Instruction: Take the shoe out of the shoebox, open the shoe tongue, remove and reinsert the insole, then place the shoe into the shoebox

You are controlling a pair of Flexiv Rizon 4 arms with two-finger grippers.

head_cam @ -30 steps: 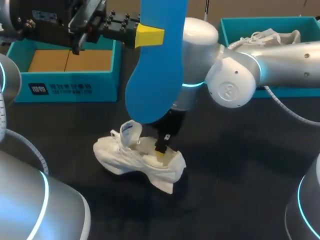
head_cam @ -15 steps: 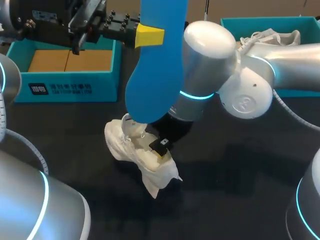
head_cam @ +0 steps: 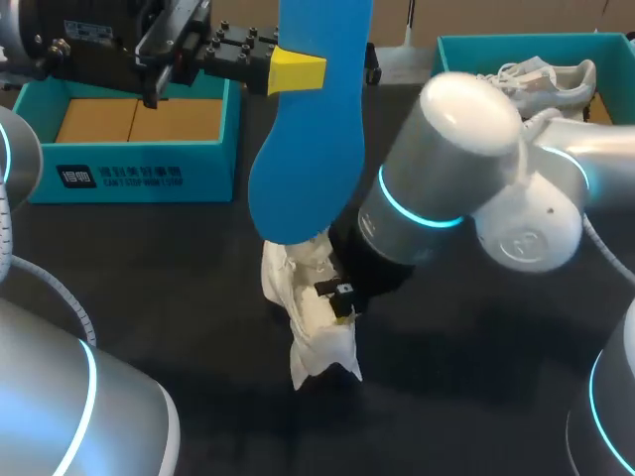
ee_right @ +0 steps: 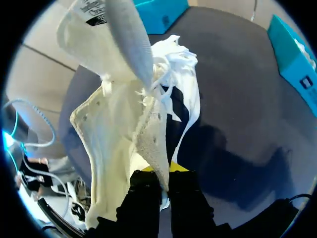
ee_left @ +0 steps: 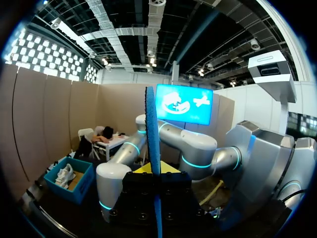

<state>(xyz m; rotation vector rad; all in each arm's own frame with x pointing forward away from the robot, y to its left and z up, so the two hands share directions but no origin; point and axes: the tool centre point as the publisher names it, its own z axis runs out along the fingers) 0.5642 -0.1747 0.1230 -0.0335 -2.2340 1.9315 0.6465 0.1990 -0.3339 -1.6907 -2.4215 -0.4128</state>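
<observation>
Dark tabletop (head_cam: 466, 397) had a teal shoebox (head_cam: 129, 164) sitting far left and a second shoebox (head_cam: 451, 59) far right. White shoe (head_cam: 313, 327) was around the middle, couldn't tell if it actually touched down.

Right arm (head_cam: 446, 188): swinging its elbow out rightward, wrist turning.
White shoe (head_cam: 310, 312): pivoting in the right gripper (head_cam: 340, 296), going from crosswise to lengthwise, sliding slightly rightward.
</observation>
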